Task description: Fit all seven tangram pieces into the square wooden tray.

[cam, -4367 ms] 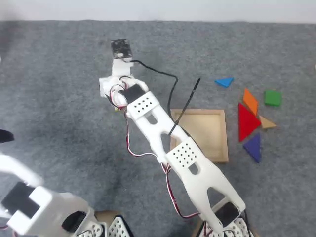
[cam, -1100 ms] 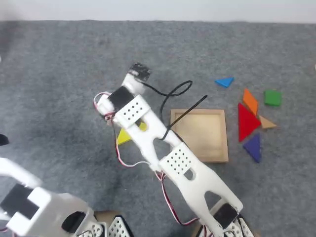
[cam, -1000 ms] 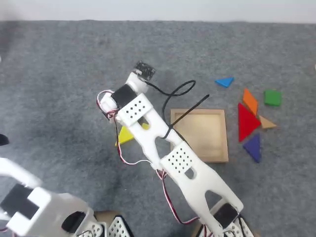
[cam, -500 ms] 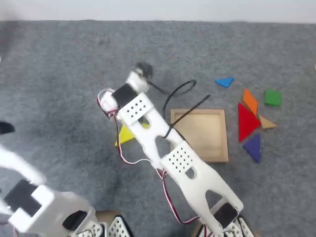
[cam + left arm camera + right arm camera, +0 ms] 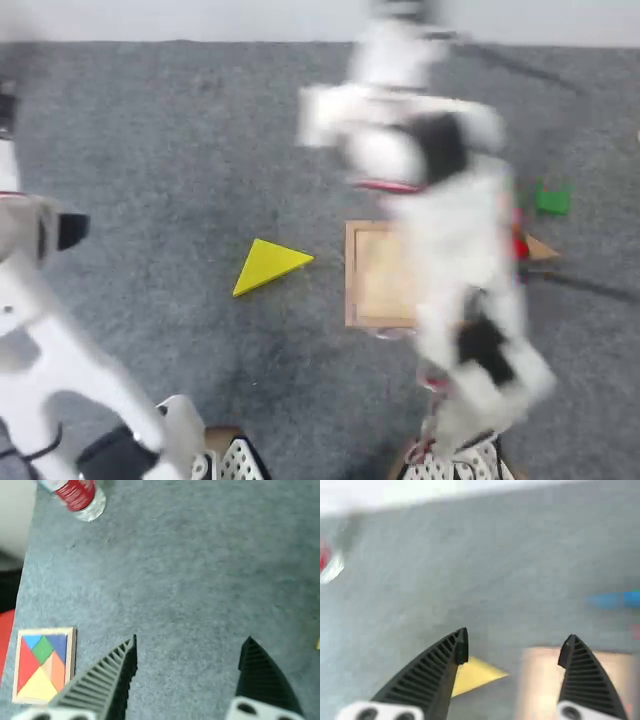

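Observation:
The yellow triangle point(image 5: 270, 265) lies flat on the grey carpet, a little left of the square wooden tray point(image 5: 365, 275); the wrist view shows the same yellow triangle point(image 5: 479, 675) and tray point(image 5: 555, 680) below my right gripper point(image 5: 516, 640), which hangs open and holds nothing. My right arm point(image 5: 450, 200) is a blur above the tray and hides the right part of it. A green square point(image 5: 552, 200) and a tan triangle point(image 5: 542, 248) lie right of the tray, and a blue piece point(image 5: 615, 599) lies beyond it. My left gripper point(image 5: 190, 647) is open over bare carpet.
A second tray point(image 5: 42, 665) filled with coloured pieces lies on the carpet, off to one side of the left gripper. A bottle with a red label point(image 5: 75, 495) lies farther away. My left arm point(image 5: 40, 300) stands at the left edge.
My right arm has swung up and to the right, away from the yellow triangle, which now lies uncovered on the carpet. The left arm has risen at the left edge.

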Tool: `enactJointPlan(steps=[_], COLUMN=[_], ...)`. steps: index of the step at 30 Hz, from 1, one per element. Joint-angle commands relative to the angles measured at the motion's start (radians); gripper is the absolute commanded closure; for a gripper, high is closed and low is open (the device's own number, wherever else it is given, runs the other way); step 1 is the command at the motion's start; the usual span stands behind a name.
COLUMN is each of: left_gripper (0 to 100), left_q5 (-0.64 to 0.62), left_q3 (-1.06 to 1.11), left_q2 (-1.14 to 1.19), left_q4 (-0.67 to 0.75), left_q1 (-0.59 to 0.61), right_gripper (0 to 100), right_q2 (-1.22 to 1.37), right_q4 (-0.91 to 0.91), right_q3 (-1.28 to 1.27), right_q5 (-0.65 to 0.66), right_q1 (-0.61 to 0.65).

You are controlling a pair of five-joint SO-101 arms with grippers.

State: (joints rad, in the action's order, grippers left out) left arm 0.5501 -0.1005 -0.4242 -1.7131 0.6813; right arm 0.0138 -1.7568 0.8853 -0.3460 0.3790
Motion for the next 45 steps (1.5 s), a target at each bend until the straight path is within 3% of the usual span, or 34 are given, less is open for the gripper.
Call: enactJointPlan(steps=[1, 4, 8, 10, 15, 17, 21, 27, 31, 35, 45], left_gripper=[68, 66, 62, 61, 59, 56, 55, 55, 55, 55, 57], left_q5=[0.025, 0.026, 0.028, 0.028, 0.068, 0.14, 0.193, 0.242, 0.301, 0.347, 0.371], left_q3=[0.053, 0.17, 0.274, 0.285, 0.331, 0.409, 0.545, 0.532, 0.414, 0.311, 0.3], left_q2=[-0.034, -0.003, 0.071, 0.095, 0.155, 0.192, 0.267, 0.474, 0.634, 0.718, 0.813], left_q4=[-0.043, -0.043, -0.038, -0.015, 0.074, 0.138, 0.405, 0.646, 0.655, 0.569, 0.589], left_q1=[-0.126, -0.292, -0.493, -0.557, -0.646, -0.66, -0.66, -0.658, -0.654, -0.635, -0.663], right_gripper=[70.2, 70.3, 70.3, 70.3, 70.3, 70.3, 70.3, 70.3, 70.3, 70.3, 70.3], right_q2=[-0.374, -0.552, -0.765, -0.862, -1.003, -1.01, -1.015, -1.021, -1.021, -1.021, -1.021], right_q4=[-0.039, -0.008, 0.242, 0.352, 0.512, 0.558, 0.65, 0.713, 0.736, 0.748, 0.748], right_q3=[-0.442, -0.842, -1.333, -1.542, -1.892, -1.958, -2.071, -2.156, -2.179, -2.188, -2.188], right_q5=[0.399, 0.526, 0.669, 0.707, 0.723, 0.72, 0.669, 0.649, 0.651, 0.651, 0.651], right_q1=[-0.288, -0.492, -0.751, -0.808, -0.812, -0.812, -0.776, -0.746, -0.742, -0.746, -0.745])
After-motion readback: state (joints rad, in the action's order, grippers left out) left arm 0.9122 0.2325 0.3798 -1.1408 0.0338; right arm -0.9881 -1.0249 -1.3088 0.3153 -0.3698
